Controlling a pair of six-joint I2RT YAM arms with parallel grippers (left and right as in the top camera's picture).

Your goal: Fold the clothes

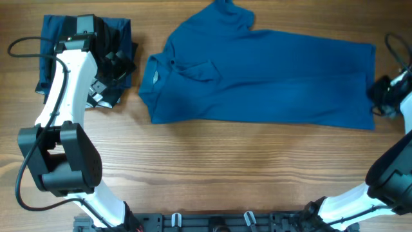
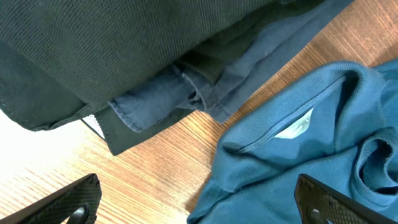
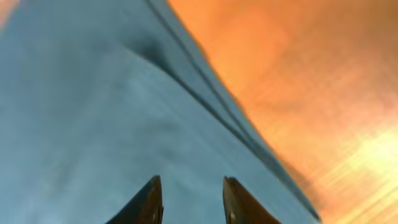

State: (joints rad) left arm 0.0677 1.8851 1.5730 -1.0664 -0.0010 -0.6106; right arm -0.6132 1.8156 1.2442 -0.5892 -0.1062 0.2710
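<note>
Lying along the desk [image 1: 212,167], the shirt [image 1: 270,77] has its hem [image 1: 372,84] under the right pincer [image 3: 189,199], jaws slightly parted; the wide-open left pincer [image 2: 196,196] by the collar [image 2: 292,118] might snag the dark pile [image 1: 55,38].

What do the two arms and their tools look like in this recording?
Both arms have white, rounded links joined by bulky black cylindrical joints. A thin black cable loops along the left arm, and another curls by the right arm. The left tool has flat black fingers; those of the right tool look dark and pointed.
</note>
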